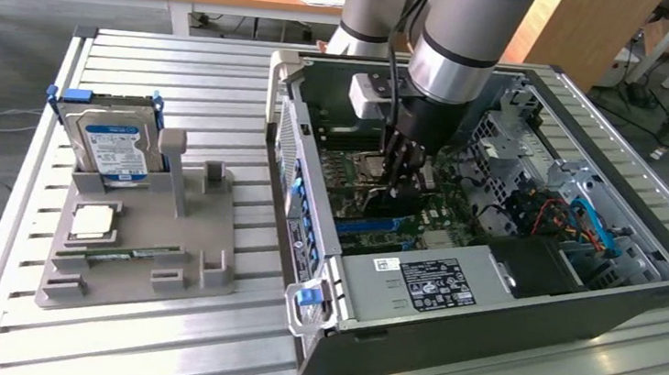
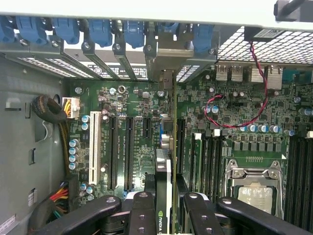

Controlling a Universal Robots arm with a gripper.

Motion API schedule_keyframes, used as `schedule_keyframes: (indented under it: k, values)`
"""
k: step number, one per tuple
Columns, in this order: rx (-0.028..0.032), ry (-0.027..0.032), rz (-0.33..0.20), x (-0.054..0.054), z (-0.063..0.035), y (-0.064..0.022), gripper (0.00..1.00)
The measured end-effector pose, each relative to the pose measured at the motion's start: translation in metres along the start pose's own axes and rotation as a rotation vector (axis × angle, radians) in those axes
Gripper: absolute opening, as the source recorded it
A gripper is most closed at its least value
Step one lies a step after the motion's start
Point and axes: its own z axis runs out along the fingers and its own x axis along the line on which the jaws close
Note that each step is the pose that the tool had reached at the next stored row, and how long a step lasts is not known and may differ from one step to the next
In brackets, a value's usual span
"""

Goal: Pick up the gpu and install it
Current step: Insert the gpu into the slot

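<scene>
In the wrist view the gpu (image 2: 164, 166) shows edge-on, a thin dark card with a tan metal edge, standing upright over the green motherboard (image 2: 142, 107). Its bracket end reaches the rear slot openings (image 2: 165, 78) of the case. My gripper (image 2: 166, 203) is shut on the gpu, with a black finger (image 2: 143, 208) on each side. In the exterior view the gripper (image 1: 404, 168) is lowered inside the open computer case (image 1: 482, 321), with the gpu (image 1: 392, 200) below the fingers, just above the board. Whether the card sits in its slot I cannot tell.
Empty expansion slots (image 2: 113, 152) lie beside the card, memory slots and the processor socket (image 2: 254, 181) on its other side. A red cable (image 2: 255, 83) loops over the board. On the exterior view's left a grey holder (image 1: 183, 228) carries a hard drive (image 1: 115, 143) and a memory stick (image 1: 132, 251).
</scene>
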Motion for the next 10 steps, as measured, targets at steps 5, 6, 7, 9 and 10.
schedule_keyframes:
  k: [5,6,7,9,10]
  values:
    - [0.0006,0.0000,0.000,0.0000,0.0000,0.0001,0.27]
    - [0.0007,0.0000,0.000,0.0000,0.0000,0.0001,0.27]
    - [0.0008,0.0000,0.000,0.0000,0.0000,0.0002,0.27]
    - [0.0018,0.0000,0.000,0.0000,0.0000,0.0003,0.27]
    - [0.0021,0.0000,0.000,0.0000,0.0000,0.0003,0.27]
